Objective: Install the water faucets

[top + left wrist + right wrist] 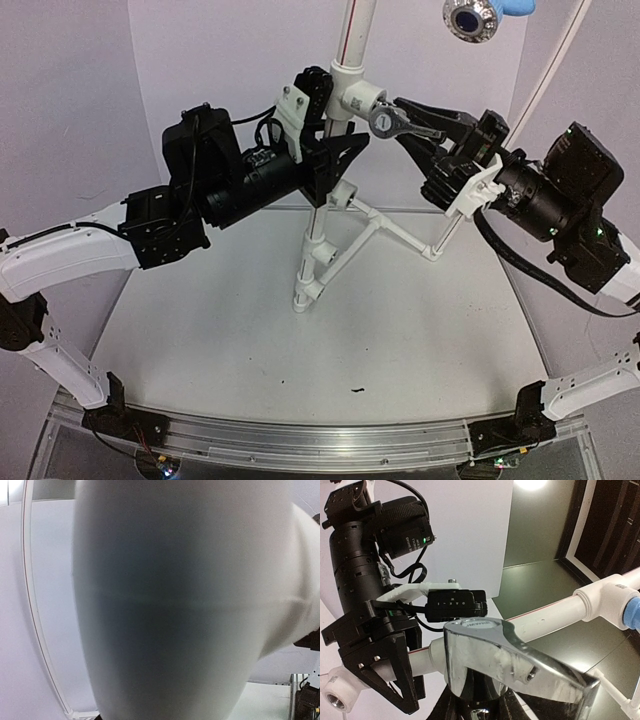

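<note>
A chrome faucet (392, 120) with a flat lever handle is held in my right gripper (408, 122), which is shut on it. The faucet's stub end sits against the side of a white tee fitting (358, 98) high on the upright white pipe (318, 232). In the right wrist view the faucet's lever (515, 655) fills the lower middle, above my dark fingers (445, 707). My left gripper (335, 152) is closed round the pipe just below the tee. The left wrist view shows mostly the blurred pipe (170, 610). A round chrome fitting (470, 18) with a blue part shows at the top.
The pipe frame stands on slanted legs (385, 228) on the white table (330, 340), with white walls close on both sides. In the right wrist view another tee (600, 597) with a blue piece (632, 615) sits at the right, and my left arm's camera (455, 604) is close behind the faucet.
</note>
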### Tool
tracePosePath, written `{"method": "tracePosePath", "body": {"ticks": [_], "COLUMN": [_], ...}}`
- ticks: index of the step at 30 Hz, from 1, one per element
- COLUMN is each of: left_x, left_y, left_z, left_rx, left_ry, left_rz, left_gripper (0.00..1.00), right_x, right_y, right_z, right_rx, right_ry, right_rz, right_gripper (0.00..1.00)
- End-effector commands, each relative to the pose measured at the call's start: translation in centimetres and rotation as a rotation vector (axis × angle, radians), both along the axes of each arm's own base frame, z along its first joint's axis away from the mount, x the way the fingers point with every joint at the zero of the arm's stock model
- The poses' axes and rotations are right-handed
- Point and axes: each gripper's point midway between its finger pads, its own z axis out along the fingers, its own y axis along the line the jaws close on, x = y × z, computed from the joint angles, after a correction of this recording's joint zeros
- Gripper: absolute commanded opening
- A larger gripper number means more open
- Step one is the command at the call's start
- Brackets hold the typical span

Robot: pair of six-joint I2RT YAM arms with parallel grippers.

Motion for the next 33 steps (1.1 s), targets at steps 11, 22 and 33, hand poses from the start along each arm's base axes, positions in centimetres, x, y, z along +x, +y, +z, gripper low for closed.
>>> {"method": "tracePosePath", "body": {"ticks": [11,22,33], "left_x": [-3.0,-3.5,-4.1], "left_y": [-4.1,-4.1,-4.4], "left_z": [-18.7,-18.9,-18.9], "left_rx": [0.346,0.351,0.355], "left_ry": [0.565,0.572,0.573], "left_rz": [-0.128,-0.139,-0.156], "left_gripper": [0.0,0.0,0.0], "right_x": [-0.6,0.0,1.3], "right_y": [-1.4,-0.4,-0.6], "right_z": [2.1,1.3,1.4], "right_rx": [0.16,0.176,0.292], "right_ry": [-0.02,-0.017,0.131], "right_rz": [0.022,0.021,0.054], "right_gripper": [0.0,0.0,0.0]}}
